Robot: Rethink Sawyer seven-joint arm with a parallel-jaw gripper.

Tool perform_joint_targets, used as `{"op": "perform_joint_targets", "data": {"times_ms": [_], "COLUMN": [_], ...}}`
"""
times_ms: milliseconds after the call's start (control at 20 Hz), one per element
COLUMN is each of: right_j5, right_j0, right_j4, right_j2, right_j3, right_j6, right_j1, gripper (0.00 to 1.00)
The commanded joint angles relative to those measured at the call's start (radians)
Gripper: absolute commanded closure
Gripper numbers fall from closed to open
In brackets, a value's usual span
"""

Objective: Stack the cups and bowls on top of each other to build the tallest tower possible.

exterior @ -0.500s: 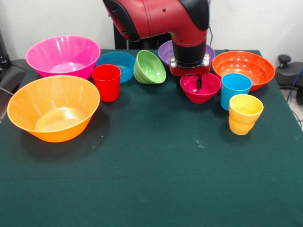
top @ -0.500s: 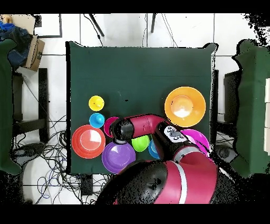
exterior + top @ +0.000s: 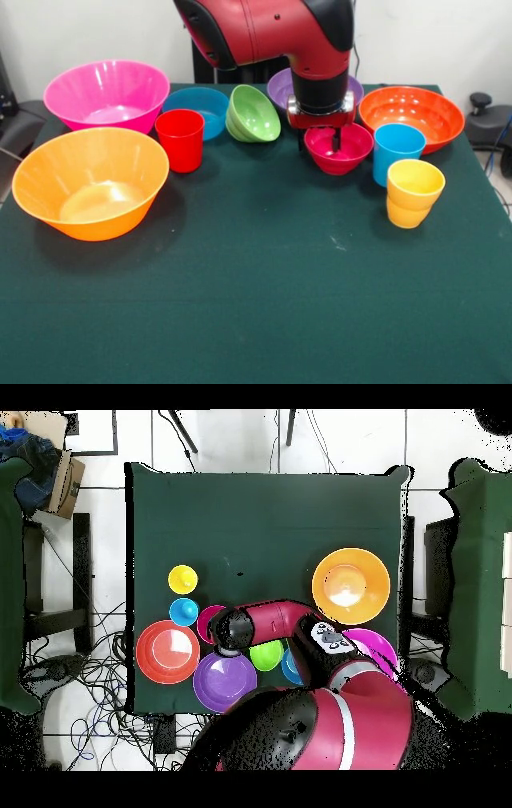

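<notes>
My gripper (image 3: 321, 146) is down over the small crimson-pink bowl (image 3: 352, 152), open, with one finger inside the bowl and the other just outside its left rim. The bowl rests on the table. To its right stand the sky-blue cup (image 3: 398, 150) and the yellow waisted cup (image 3: 414, 194). The orange bowl (image 3: 411, 116) is behind them and the purple bowl (image 3: 282, 86) is behind my arm. The green bowl (image 3: 254, 114) lies tilted against the blue bowl (image 3: 200, 108). The red cup (image 3: 180, 140), the large pink bowl (image 3: 106, 94) and the yellow-orange bowl (image 3: 90, 182) are at the left.
The green cloth-covered table (image 3: 256, 304) has all the dishes in its far half. In the overhead view my arm (image 3: 270, 622) covers the gripper and part of the crimson-pink bowl (image 3: 207, 622). Chairs and cables lie around the table.
</notes>
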Motion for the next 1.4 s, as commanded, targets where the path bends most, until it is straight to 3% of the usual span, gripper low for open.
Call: {"op": "perform_joint_targets", "data": {"times_ms": [50, 1000, 1050, 1400], "right_j5": [-0.039, -0.015, -0.014, -0.005], "right_j0": [0.021, 0.046, 0.047, 0.045], "right_j4": [-0.086, -0.075, -0.075, -0.069], "right_j2": [0.022, -0.009, -0.011, -0.010], "right_j3": [-0.083, -0.048, -0.050, -0.051], "right_j6": [-0.062, -0.033, -0.032, -0.035], "right_j1": [-0.001, -0.058, -0.058, -0.058], "gripper": [0.00, 0.00, 1.00, 1.00]}}
